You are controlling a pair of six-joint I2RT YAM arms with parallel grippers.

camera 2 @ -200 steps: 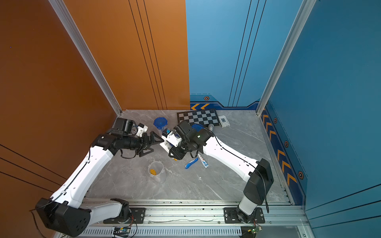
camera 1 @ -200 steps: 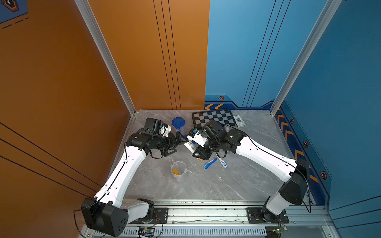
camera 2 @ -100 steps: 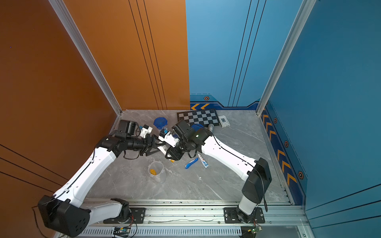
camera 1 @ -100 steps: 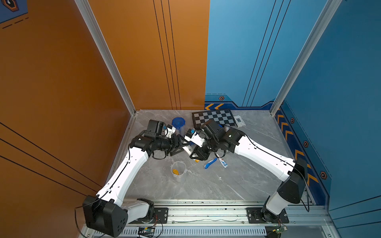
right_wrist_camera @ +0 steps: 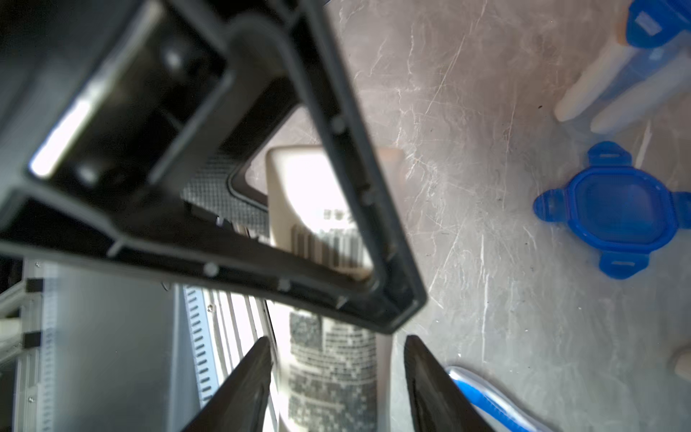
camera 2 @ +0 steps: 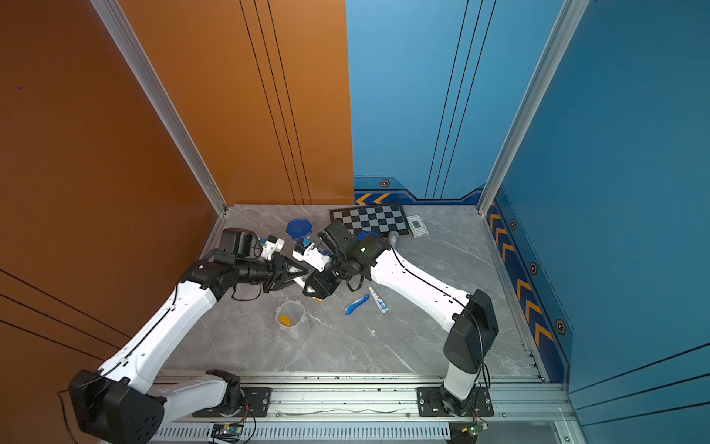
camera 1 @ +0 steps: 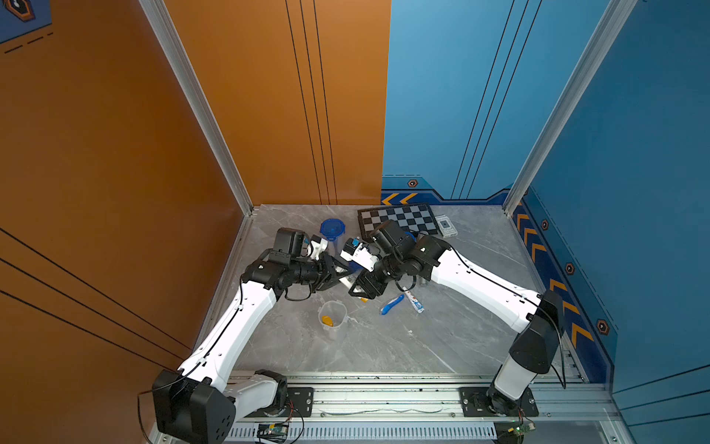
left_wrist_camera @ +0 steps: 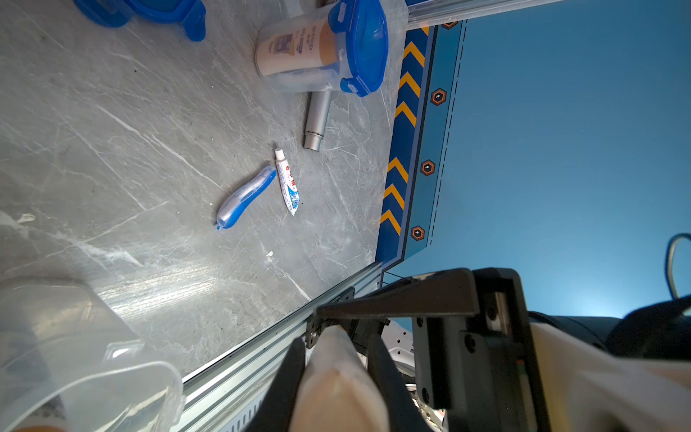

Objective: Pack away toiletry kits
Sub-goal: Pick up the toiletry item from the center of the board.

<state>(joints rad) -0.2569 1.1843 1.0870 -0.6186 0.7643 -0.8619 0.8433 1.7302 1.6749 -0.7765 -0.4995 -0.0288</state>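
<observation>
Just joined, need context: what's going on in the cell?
Looks like a handover. The left gripper is shut on a small white plastic bottle, while the right gripper stands open around its other end. A lidless clear plastic cup, a blue toothbrush and a white-blue toothpaste tube sit on the grey table.

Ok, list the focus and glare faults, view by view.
Right wrist: the bottle is blown out white and soft, the lid crisper. Left wrist: that bottle and the cup blur near the lens, the toothbrush is sharp, glare streaks the table. Both top views: sharp, evenly lit.
</observation>
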